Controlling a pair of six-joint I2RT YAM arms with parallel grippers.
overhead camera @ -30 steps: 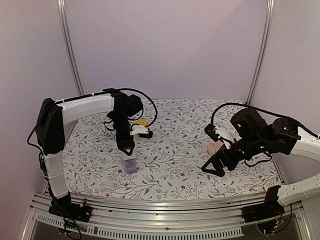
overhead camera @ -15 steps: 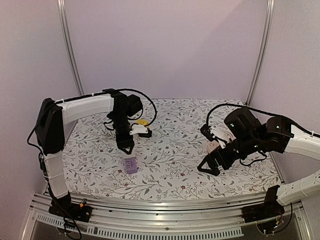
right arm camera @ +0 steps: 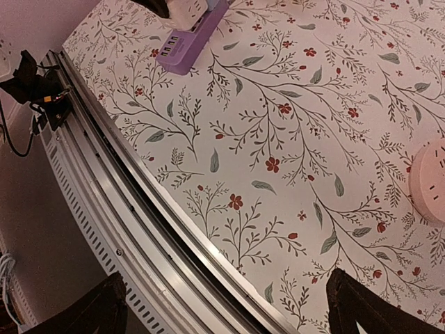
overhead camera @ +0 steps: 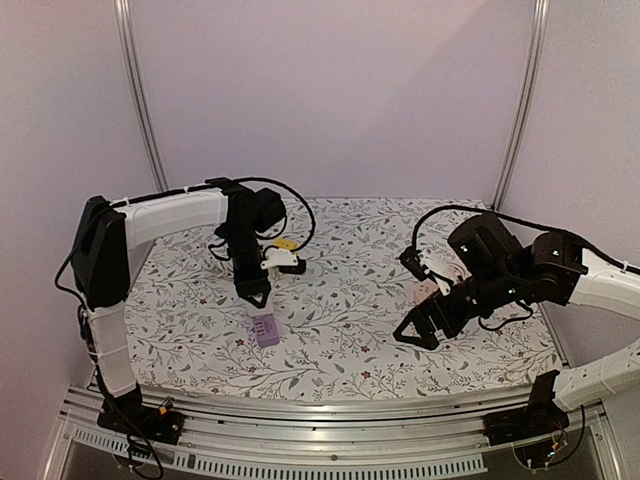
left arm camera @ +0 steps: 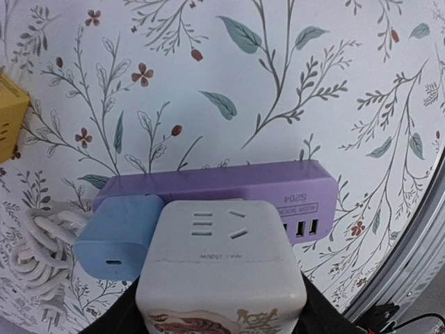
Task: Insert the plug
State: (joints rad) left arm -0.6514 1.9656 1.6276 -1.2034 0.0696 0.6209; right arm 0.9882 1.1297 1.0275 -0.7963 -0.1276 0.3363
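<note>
White adapter (left arm camera: pixel 221 259) gripped in left end effector (overhead camera: pixel 251 297), over purple strip (left arm camera: pixel 229 189)

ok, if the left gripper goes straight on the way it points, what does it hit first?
Probably the purple strip. The cube held in the left gripper would land on it first, beside the blue charger. The wrist view doesn't show how big the gap is.

I read the white floral-printed table covering (right arm camera: pixel 292 139) as matt cloth, and the ribbed silver metal rail (right arm camera: pixel 139 209) along its 7 o'clock edge has a dull brushed sheen. On my left wrist feed the purple plastic power strip (left arm camera: pixel 208 191) looks smooth and satin. The white cube-shaped plastic adapter (left arm camera: pixel 219 257) at 6 o'clock is faintly glossy, and the pale blue plastic charger block (left arm camera: pixel 115 236) at 8 o'clock is matt.
</note>
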